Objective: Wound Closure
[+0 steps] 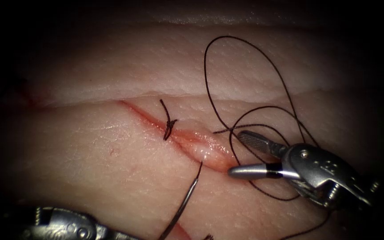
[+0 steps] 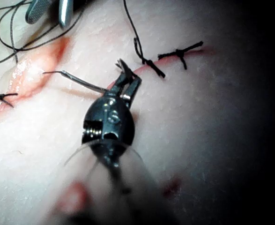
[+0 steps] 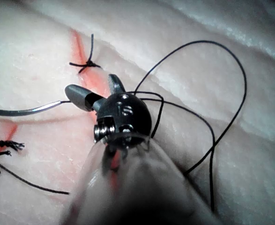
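Needle [image 1: 186, 201]: pinched toward its pointed end by left pincer [image 2: 128, 82], long axis rising toward the cut [image 1: 174, 133], thread end at the cut's left lip, just beside right pincer [image 1: 241, 155]. Right pincer: spread, empty, nearer the thread end, thread [image 1: 245, 80] looped around it.

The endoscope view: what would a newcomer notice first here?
First, the right tool, its jaws open and empty beside the cut, with dark thread looping above and around it. Next, the curved needle, held toward its pointed end by the left tool, its thread end at the cut's edge. A tied knot sits further left.
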Tool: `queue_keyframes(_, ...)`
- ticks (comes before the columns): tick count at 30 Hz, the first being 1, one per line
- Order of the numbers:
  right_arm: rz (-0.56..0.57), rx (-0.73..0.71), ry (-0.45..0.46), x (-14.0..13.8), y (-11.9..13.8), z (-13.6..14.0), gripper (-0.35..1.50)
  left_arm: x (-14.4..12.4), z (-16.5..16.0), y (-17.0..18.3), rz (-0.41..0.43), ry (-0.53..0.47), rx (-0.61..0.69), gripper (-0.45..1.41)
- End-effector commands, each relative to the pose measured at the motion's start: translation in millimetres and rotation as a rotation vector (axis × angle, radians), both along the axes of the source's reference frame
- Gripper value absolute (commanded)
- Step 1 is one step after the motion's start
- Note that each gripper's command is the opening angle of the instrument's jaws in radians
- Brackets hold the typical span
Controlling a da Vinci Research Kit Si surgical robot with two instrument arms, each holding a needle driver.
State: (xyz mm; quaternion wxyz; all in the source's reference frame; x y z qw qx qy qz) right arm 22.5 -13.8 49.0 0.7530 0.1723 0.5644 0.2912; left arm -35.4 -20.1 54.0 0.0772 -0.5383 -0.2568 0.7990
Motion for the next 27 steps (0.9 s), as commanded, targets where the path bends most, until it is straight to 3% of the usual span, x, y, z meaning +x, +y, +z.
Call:
queue_keyframes(1, 0.008, 0.041, 0.013, 1.5, -0.8, -0.3, 0.67, 0.2, -0.1, -0.1, -0.017, 0.025, -0.061, -0.45)
queue_keyframes(3, 0.016, 0.103, 0.025, 2.1, -2.0, -1.3, 1.03, 1.8, -1.9, 0.4, -0.051, 0.047, -0.152, -0.45)
queue_keyframes(4, 0.020, 0.119, 0.031, 2.3, -2.3, -1.6, 1.06, 2.2, -2.5, 0.7, -0.065, 0.048, -0.176, -0.45)
queue_keyframes(6, 0.028, 0.160, 0.040, 2.6, -2.8, -2.2, 1.06, 2.9, -3.6, 1.6, -0.100, 0.046, -0.222, -0.45)
queue_keyframes(8, 0.076, 0.315, 0.075, 3.0, -3.3, -3.3, 0.98, 3.5, -5.2, 3.4, -0.161, 0.038, -0.286, -0.45)
queue_keyframes(12, 0.135, 0.434, 0.143, 3.2, -3.5, -4.8, 0.79, 2.8, -7.1, 6.4, -0.234, 0.049, -0.396, -0.45)
queue_keyframes(21, 0.226, 0.535, 0.167, 2.6, -1.8, -7.1, 0.91, -2.4, -7.4, 9.2, -0.254, 0.025, -0.521, -0.45)
queue_keyframes(27, 0.319, 0.635, 0.140, 1.2, 1.5, -8.0, 0.86, -3.3, -5.4, 8.0, -0.237, 0.024, -0.591, -0.45)
